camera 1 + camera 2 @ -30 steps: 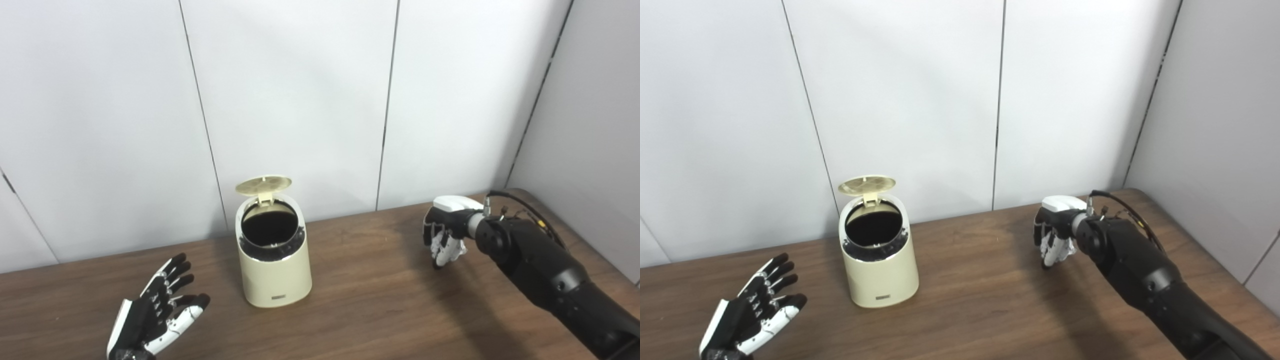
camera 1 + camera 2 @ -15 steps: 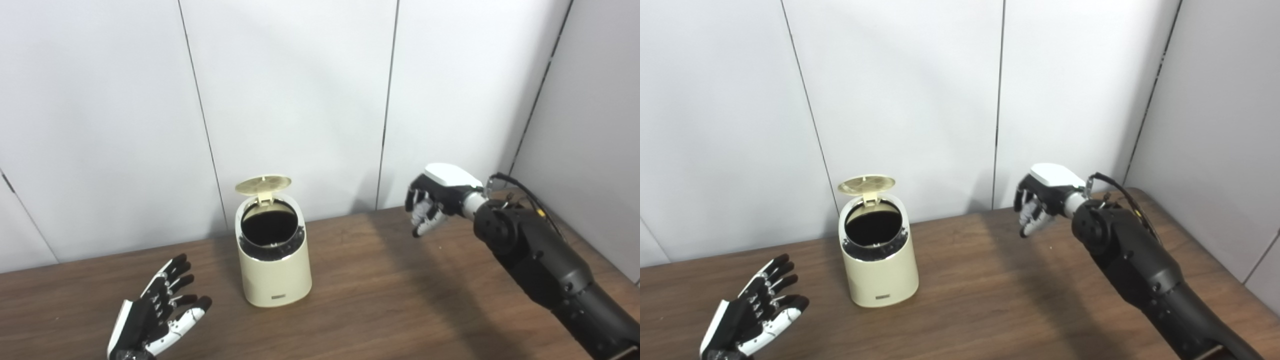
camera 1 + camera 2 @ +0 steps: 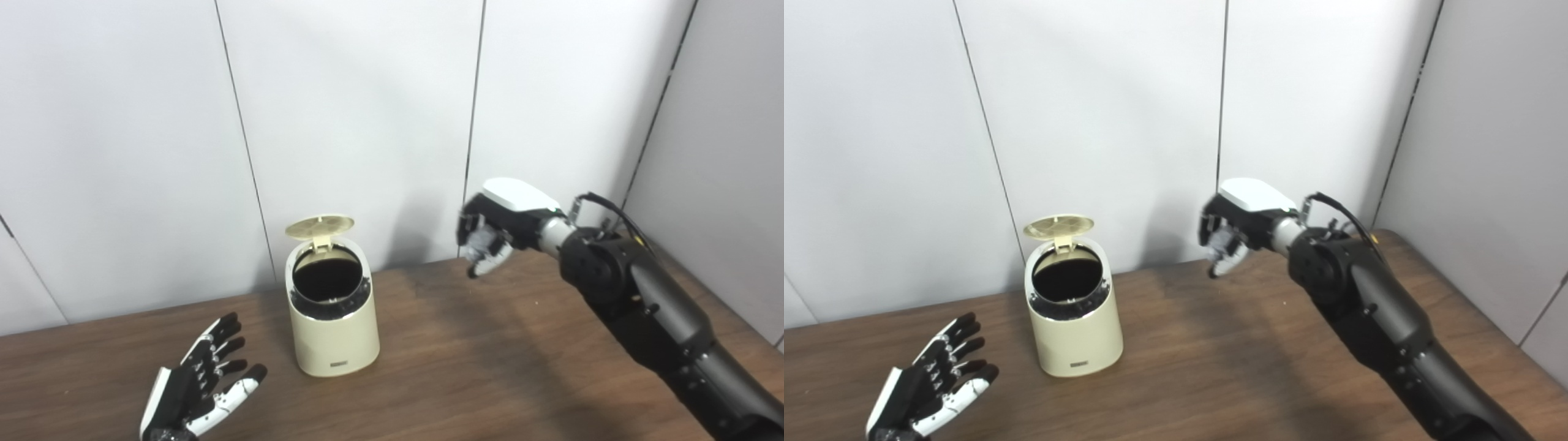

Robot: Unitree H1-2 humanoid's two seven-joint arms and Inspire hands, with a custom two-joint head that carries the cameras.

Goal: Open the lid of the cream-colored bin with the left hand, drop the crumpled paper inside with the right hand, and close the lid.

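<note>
Hovering right robot hand (image 3: 490,236) curled, contents unclear; left robot hand (image 3: 199,392) spread, palm inward

Left hand (image 3: 196,392): low at the near left, palm inward, fingers (image 3: 215,343) spread and pointing away, holding nothing.
Left arm: only the wrist shows at the bottom edge.
Right hand (image 3: 493,233): raised, white back upward, fingers (image 3: 484,248) curled down and inward; whether anything sits inside the curl cannot be told.
Right arm (image 3: 649,312): black, stretched from the lower right corner up and leftward, wrist bent.
</note>
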